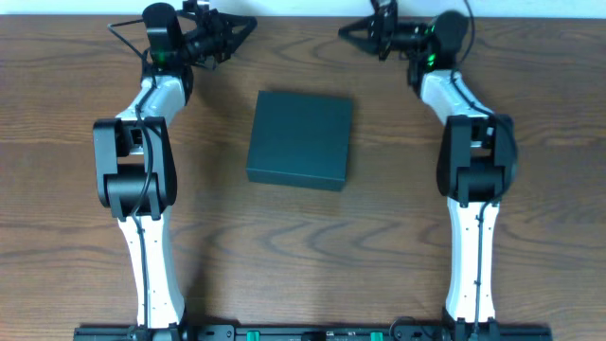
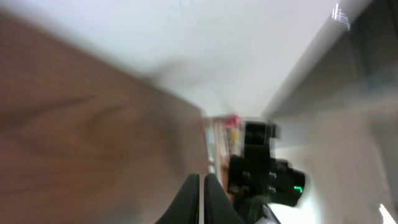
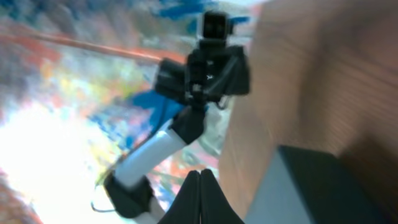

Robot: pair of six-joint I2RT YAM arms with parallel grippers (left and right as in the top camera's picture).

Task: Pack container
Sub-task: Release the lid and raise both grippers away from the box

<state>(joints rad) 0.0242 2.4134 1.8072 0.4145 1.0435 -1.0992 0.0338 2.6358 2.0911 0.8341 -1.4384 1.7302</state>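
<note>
The container (image 1: 300, 138) is a dark teal-green square box with its lid closed, lying in the middle of the wooden table. Its corner also shows in the right wrist view (image 3: 311, 193). My left gripper (image 1: 248, 26) is at the far left back of the table, shut and empty, pointing right; its closed fingers show in the left wrist view (image 2: 202, 186). My right gripper (image 1: 345, 32) is at the far right back, shut and empty, pointing left; its closed fingers show in the right wrist view (image 3: 199, 180). Both grippers are well apart from the container.
The wooden table (image 1: 303, 246) fills the overhead view. Both arm bases stand at the front edge. The left arm (image 3: 205, 68) shows blurred in the right wrist view, and the right wrist (image 2: 261, 174) with a green light shows in the left wrist view.
</note>
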